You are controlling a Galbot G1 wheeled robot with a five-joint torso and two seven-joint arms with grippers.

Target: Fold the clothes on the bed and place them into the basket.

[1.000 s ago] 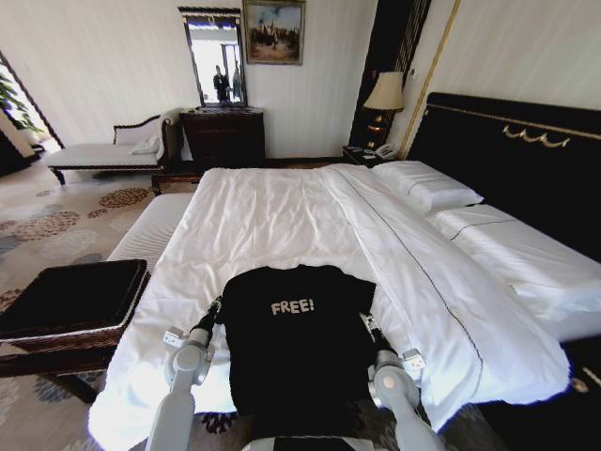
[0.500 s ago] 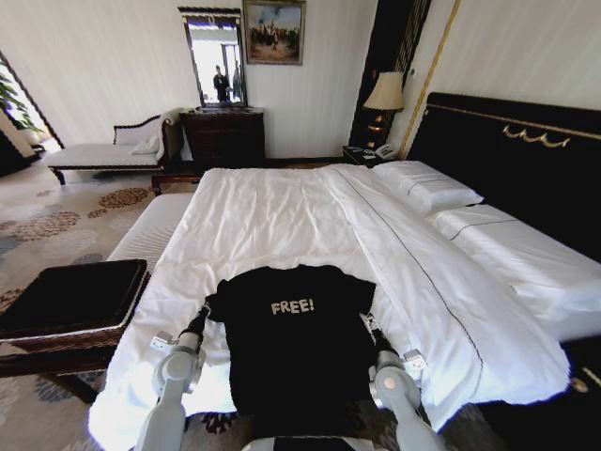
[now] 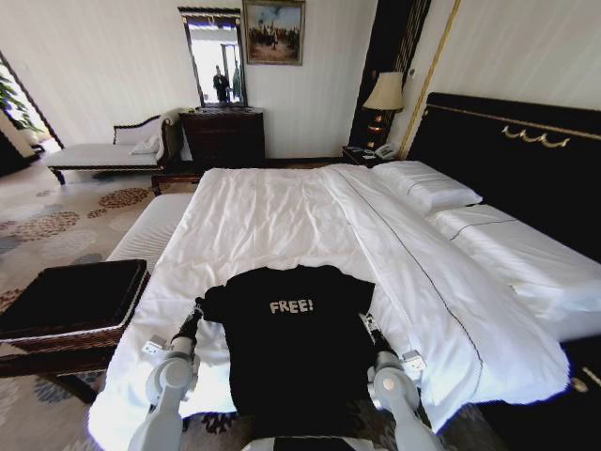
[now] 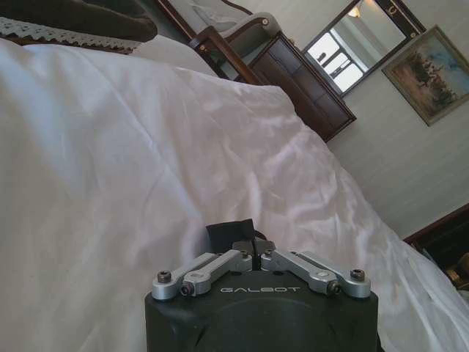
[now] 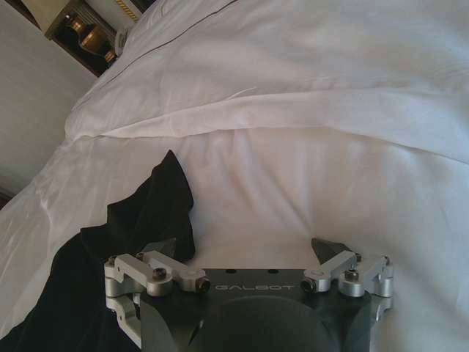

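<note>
Jaws, left: pinched together on a small fold of black cloth at the shirt's sleeve edge, as the left wrist view shows; nothing but that scrap of fabric sits between the tips.
Jaws, right: spread wide, both fingers apart over white sheet, with the shirt's other sleeve lying just beside one finger and not between the two.
Left gripper: low in the head view at about 7 o'clock, its tip at the shirt's left sleeve; in its own wrist view the closed tips meet over the bedding.
Right gripper: at about 5 o'clock in the head view, at the shirt's right edge; from its wrist camera the sheet shows bare between its fingers.
Shirt: black, chest up with white "FREE!" lettering readable, spread flat on the near side of the bed between the two arms; its lower end reaches the bed's near edge. The left sleeve is drawn outward toward the left gripper. A rumpled black sleeve lies by the right gripper.
Bed: white sheets, running away toward 12 o'clock, pillows and black headboard at 2 o'clock.
Basket: black and shallow, on a dark wooden bench beside the bed at 9 o'clock, well apart from the shirt.
</note>
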